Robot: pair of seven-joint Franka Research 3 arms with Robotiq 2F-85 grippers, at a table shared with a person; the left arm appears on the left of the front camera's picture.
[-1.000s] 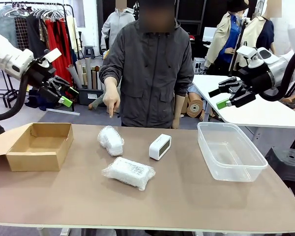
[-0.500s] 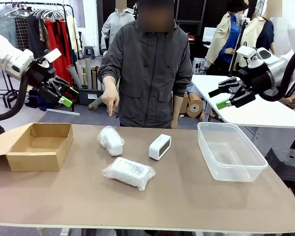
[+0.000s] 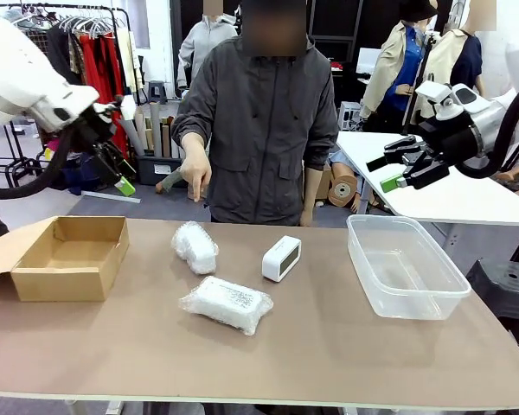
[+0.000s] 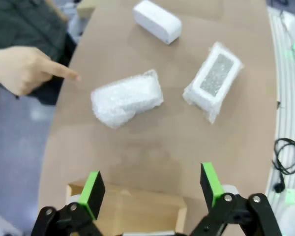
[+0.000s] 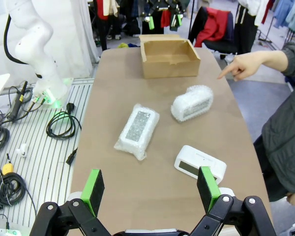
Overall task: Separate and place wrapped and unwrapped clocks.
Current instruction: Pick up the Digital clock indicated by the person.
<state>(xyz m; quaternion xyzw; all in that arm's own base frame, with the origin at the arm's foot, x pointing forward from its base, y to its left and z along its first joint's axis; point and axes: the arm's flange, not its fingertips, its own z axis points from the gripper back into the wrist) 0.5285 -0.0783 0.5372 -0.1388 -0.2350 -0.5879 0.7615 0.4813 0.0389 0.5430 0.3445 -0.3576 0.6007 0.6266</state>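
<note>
Clocks unsorted: round wrapped bundle (image 3: pixel 195 247), flat wrapped bundle (image 3: pixel 227 303) and bare clock (image 3: pixel 281 258) lie centre frame. Lower left box (image 3: pixel 65 281) and right tub (image 3: pixel 406 298) are empty. Above, left claw (image 3: pixel 119 177) and right claw (image 3: pixel 387 171) hang open, holding nothing.

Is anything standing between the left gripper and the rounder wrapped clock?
Nothing visible. The left gripper, jaws open, looks straight at the rounder wrapped clock. The person's pointing hand hangs beside it, not touching.
</note>
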